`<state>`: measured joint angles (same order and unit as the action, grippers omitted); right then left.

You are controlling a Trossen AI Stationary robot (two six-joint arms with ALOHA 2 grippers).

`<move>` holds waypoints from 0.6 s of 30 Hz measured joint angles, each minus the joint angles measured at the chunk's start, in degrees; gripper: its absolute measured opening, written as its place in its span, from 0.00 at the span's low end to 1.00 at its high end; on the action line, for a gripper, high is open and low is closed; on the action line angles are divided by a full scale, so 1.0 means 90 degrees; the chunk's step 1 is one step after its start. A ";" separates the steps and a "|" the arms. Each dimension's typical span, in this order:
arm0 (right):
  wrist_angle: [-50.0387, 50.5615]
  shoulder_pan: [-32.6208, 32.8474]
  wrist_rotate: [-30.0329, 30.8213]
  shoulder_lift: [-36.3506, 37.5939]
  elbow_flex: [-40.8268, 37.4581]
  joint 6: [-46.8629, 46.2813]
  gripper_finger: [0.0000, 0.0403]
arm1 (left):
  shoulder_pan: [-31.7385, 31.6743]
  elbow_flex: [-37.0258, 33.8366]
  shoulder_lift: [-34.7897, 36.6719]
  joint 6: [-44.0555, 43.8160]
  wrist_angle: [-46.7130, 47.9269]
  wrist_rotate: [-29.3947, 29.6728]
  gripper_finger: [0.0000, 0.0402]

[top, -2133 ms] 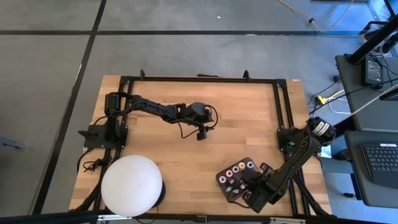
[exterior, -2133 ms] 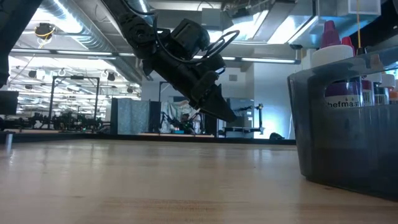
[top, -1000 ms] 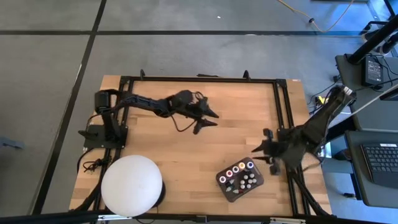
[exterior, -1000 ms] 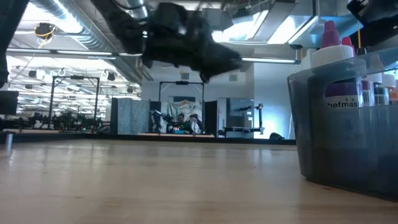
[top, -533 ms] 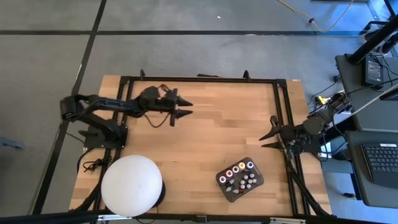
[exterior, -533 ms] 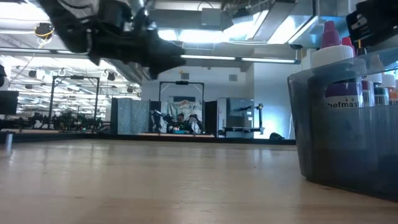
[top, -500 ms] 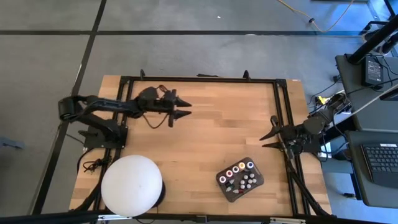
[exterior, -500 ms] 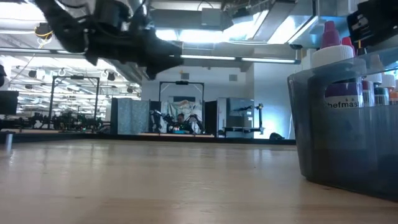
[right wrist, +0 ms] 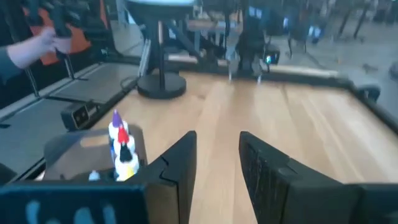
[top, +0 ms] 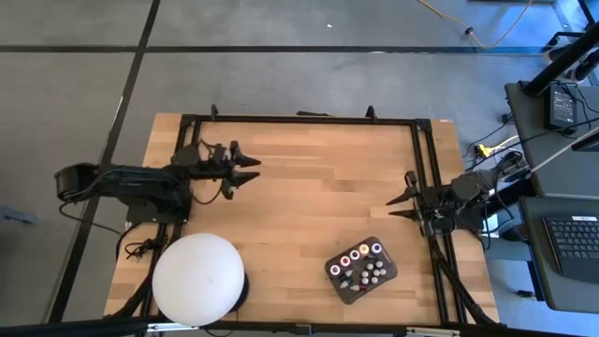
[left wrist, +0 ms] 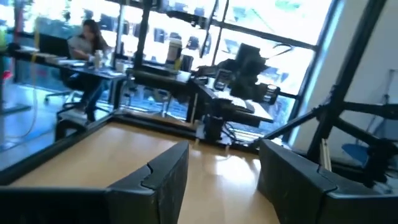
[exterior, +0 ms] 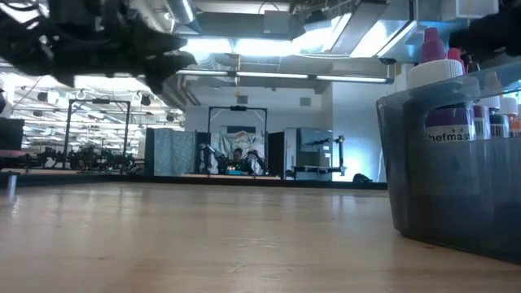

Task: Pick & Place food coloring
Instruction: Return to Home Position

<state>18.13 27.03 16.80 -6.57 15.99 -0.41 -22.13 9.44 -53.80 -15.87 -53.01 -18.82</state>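
Fingers spread, empty on left gripper (top: 251,168) and right gripper (top: 393,207), food coloring bottles (top: 361,267) in dark tray (exterior: 448,195)

On the wooden table (top: 309,201): a white dome (top: 198,279) (front-left corner), a dark grey tray (top: 331,271) front-right.

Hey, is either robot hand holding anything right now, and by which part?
Nothing is held: the left hand and the right hand are both open and empty.

Table (top: 309,187): bare wood, black frame.
Dome (top: 198,279): white, on the table's lower-left corner.
Tray (top: 330,269): dark, on the table's lower right.
Keyboard (top: 573,245): right of the table.
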 joint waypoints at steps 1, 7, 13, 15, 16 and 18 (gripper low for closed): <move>-0.0148 -0.0104 -0.0119 0.0005 -0.0027 0.0104 0.31 | 0.0000 -0.0131 0.0134 -0.0055 0.0013 0.0097 0.48; -0.0756 -0.0837 -0.0841 -0.0002 -0.0417 0.0391 0.31 | 0.0000 -0.0543 0.0537 -0.0223 0.0061 0.0188 0.48; -0.1257 -0.1555 -0.1367 0.0002 -0.0678 0.0426 0.31 | 0.0000 -0.0880 0.1022 -0.0324 0.0103 0.0125 0.48; -0.1231 -0.1766 -0.1382 0.0000 -0.0678 0.0430 0.31 | -0.0005 -0.0999 0.1202 -0.0349 0.0174 0.0122 0.48; -0.1232 -0.1856 -0.1418 0.0000 -0.0678 0.0437 0.31 | -0.0012 -0.0997 0.1279 -0.0346 0.0248 0.0127 0.48; -0.1239 -0.2022 -0.1574 0.0002 -0.0678 0.0474 0.31 | -0.0012 -0.0997 0.1436 -0.0348 0.0375 0.0130 0.48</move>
<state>6.98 8.83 2.63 -6.55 9.89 3.86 -22.24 0.47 -40.88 -19.00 -49.63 -17.65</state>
